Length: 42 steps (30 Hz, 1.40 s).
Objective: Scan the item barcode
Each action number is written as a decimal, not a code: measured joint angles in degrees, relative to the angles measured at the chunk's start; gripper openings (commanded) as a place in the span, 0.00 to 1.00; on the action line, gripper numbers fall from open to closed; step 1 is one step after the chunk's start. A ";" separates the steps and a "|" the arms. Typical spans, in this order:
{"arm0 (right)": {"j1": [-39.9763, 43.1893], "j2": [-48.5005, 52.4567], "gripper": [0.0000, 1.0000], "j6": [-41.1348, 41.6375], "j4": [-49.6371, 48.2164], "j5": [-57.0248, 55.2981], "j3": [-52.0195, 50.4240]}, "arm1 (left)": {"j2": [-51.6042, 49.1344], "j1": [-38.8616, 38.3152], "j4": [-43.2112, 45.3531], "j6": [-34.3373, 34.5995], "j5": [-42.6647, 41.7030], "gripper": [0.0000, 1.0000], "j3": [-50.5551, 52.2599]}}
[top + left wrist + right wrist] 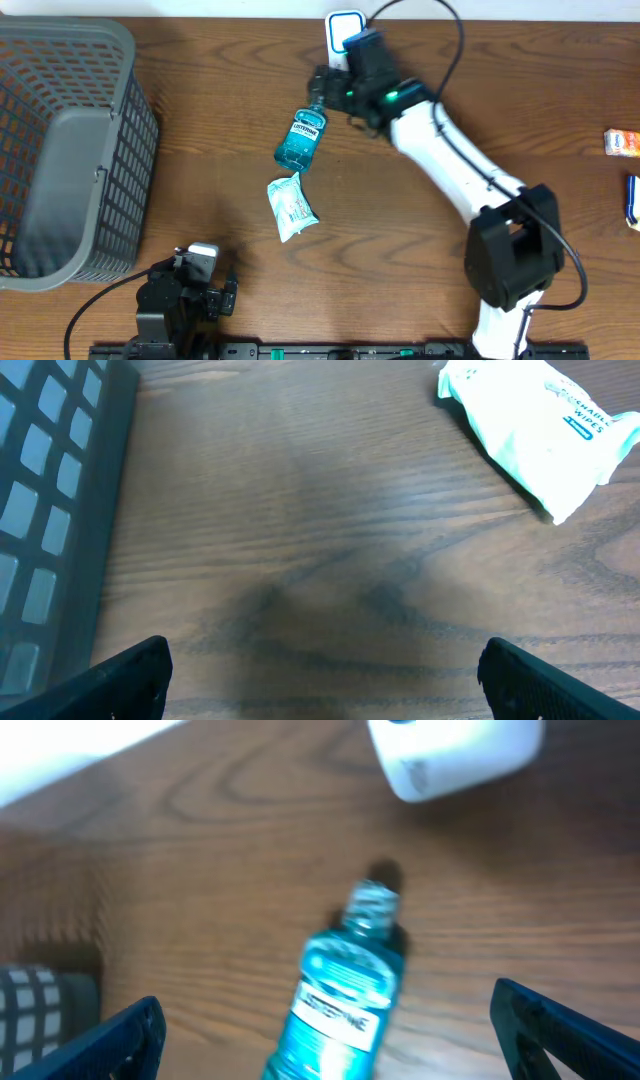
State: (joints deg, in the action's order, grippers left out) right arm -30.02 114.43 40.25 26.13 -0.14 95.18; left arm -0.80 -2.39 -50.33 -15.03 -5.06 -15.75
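At the far left of the table, a grey mesh basket [120, 120] is set; only a smooth grey inner surface is seen in it, and whether anything lies inside cannot be told. Below it, the left gripper [325, 675] is parked low over bare wood with its jaws spread wide and nothing between them, probably kept clear of the work. A pale packet of wipes [291, 205] is laid flat near the middle, well apart from that gripper.

Just above the packet, the mouthwash bottle [301, 140] is lying on its side, untouched, its cap pointed toward the white scanner [345, 28] at the table's back edge. The bottle is taken to be the item for scanning. The right gripper [325, 1020] is held over the bottle's cap end, jaws fully parted and empty, as if lined up for a grasp; no barcode can be made out on the visible label.

At the right edge, a small orange-and-white box [622, 142] and a blue-edged item [633, 200] are left out of the way.
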 measured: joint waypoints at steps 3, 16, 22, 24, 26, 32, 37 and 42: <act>-2.64 0.04 0.99 0.79 -4.17 -3.96 0.00 | 0.00 0.00 0.00 0.00 0.00 0.98 0.00; -8.83 12.81 0.93 -7.45 -17.94 -5.25 0.00 | 0.00 0.00 0.00 0.00 0.00 0.98 0.00; -11.08 13.73 0.74 -10.78 -18.36 -7.63 -0.20 | 0.00 0.00 0.00 0.00 0.00 0.98 0.00; -11.47 13.73 0.60 -11.76 -18.75 -8.13 -0.20 | 0.00 0.00 0.00 0.00 0.00 0.98 0.00; -11.65 13.73 0.56 -12.13 -19.96 -8.39 -0.20 | 0.00 0.00 0.00 0.00 0.00 0.98 0.00; -11.52 15.93 0.77 -12.20 -23.78 -10.49 0.02 | 0.00 0.00 0.00 0.00 0.00 0.98 0.00; -11.93 18.12 0.92 -10.36 -19.78 -17.16 0.42 | 0.00 0.00 0.00 0.00 0.00 0.98 0.00; -14.08 18.14 0.97 -5.27 -9.33 -27.67 4.31 | 0.00 0.00 0.00 0.00 0.00 0.98 0.00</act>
State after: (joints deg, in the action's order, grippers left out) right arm -44.10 132.57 34.98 16.80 -27.81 99.48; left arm -0.80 -2.39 -50.33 -15.03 -5.06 -15.75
